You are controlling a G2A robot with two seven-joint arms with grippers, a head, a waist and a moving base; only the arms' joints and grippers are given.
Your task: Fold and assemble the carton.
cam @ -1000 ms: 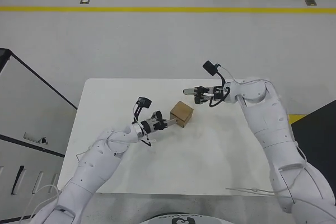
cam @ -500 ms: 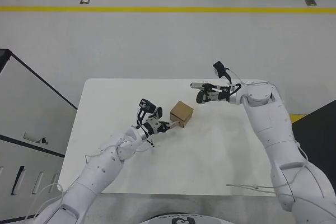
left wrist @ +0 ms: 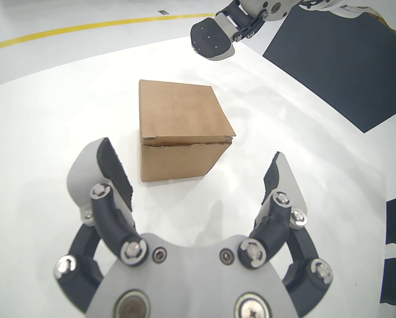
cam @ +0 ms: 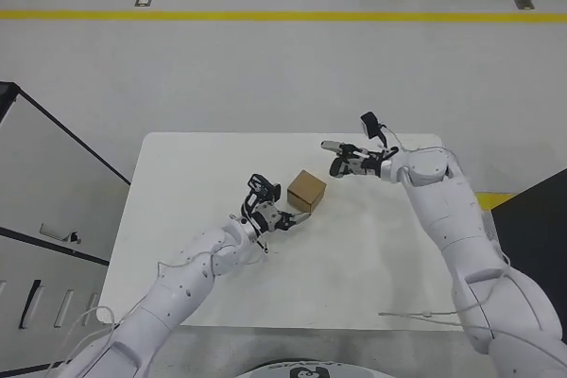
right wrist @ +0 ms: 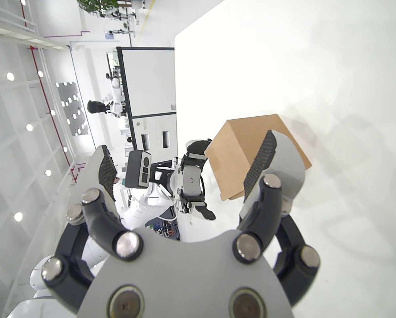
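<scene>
Carton of brown cardboard (cam: 306, 192), a closed cube, sits mid-frame on the white counter (cam: 378, 265); my left gripper (left wrist: 189, 148), wide open and empty, faces it from lower left; right gripper (cam: 333, 158), open and empty too, flanks its upper right.

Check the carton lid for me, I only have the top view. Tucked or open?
Observer: Closed. In the left wrist view the carton shows its tuck seam just below the top edge, on the side facing the left gripper.
Operator: Is that gripper touching it?
Observer: No. Its jaws stand open, with bare table between each finger and the carton.
Operator: And the other arm?
Observer: The right gripper is open too, plain in its own wrist view.
</scene>
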